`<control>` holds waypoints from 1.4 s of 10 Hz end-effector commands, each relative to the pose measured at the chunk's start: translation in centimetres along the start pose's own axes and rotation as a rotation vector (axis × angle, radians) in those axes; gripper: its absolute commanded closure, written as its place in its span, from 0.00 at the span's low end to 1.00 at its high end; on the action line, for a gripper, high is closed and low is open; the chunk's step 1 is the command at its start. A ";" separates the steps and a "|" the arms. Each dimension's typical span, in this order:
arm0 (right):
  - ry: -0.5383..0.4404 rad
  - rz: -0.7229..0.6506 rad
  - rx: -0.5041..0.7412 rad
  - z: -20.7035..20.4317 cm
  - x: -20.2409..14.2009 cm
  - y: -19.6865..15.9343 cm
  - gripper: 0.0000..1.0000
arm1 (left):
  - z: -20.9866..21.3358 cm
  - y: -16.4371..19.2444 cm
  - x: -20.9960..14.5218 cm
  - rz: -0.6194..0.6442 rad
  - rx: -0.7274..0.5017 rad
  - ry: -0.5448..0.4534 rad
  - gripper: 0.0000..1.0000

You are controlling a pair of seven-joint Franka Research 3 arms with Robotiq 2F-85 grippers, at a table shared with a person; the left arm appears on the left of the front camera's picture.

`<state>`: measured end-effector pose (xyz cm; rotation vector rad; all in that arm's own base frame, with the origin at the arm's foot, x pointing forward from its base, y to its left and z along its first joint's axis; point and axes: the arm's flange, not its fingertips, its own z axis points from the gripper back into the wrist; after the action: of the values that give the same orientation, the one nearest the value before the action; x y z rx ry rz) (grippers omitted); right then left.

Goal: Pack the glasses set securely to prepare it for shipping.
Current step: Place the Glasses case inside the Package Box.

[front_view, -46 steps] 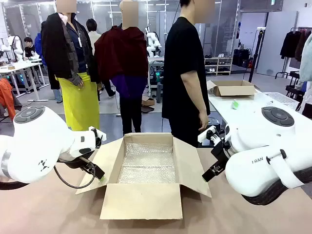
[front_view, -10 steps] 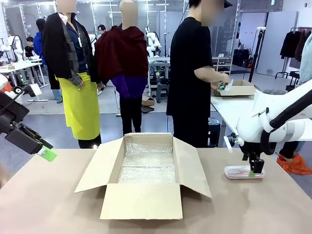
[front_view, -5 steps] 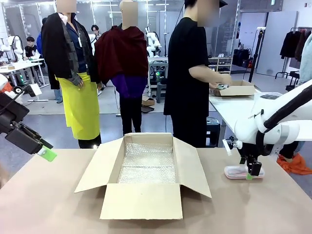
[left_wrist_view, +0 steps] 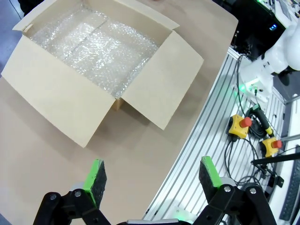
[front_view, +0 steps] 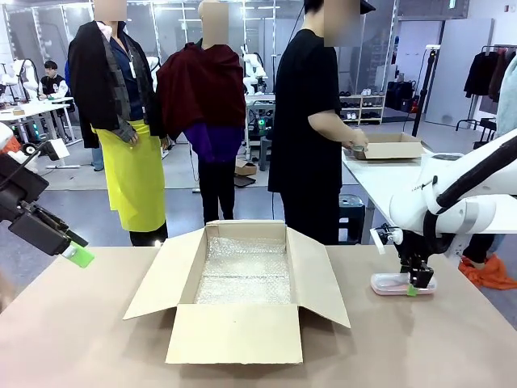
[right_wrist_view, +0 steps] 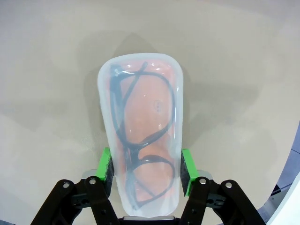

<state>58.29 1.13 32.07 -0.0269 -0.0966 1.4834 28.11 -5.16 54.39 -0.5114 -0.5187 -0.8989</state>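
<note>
Right wrist view: right fingers point(right_wrist_view: 107, 169) pinch the case point(right_wrist_view: 140, 140) across its near end, glasses point(right_wrist_view: 121, 117) shut inside. It lies on the desk point(front_view: 81, 347), right of the box point(front_view: 234, 331). Lift it level, since the end grip may let it tip. Only bubble wrap point(front_view: 242, 275) lines the box. Left fingers point(left_wrist_view: 96, 176) are spread and hold nothing.

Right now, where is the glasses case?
In the front view the glasses case lies on the table, to the right of the cardboard box, with the right gripper closed across it.
</note>
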 end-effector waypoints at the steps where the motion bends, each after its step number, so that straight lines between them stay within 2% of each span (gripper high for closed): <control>1: -0.030 0.008 0.018 -0.7 0.2 -0.3 0.51 | 0.1 0.1 0.1 -0.020 -0.010 -0.015 0.00; 3: -0.025 0.011 0.012 -0.2 0.4 0.0 0.66 | 0.1 0.1 0.1 -0.020 -0.010 -0.015 0.00; 6: -0.058 -0.009 -0.002 5.6 1.4 0.8 0.66 | 0.1 0.1 0.1 -0.020 -0.010 -0.015 0.00; 8: -0.052 -0.008 0.028 10.6 3.4 0.5 0.66 | 0.1 0.1 0.1 -0.020 -0.010 -0.015 0.00; 9: -0.042 -0.011 0.035 11.8 4.8 0.2 0.66 | 0.1 0.1 0.1 -0.020 -0.010 -0.015 0.00; 11: -0.037 0.015 0.018 14.0 9.0 -0.6 0.66 | 0.1 0.1 0.1 -0.020 -0.010 -0.015 0.00; 14: 0.054 0.073 -0.014 16.8 21.4 -2.2 0.66 | 0.1 0.1 0.1 -0.020 -0.010 -0.015 0.00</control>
<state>58.60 18.58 49.36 -0.0421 -0.1162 1.5580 28.11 -5.19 54.44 -0.5091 -0.5190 -0.8994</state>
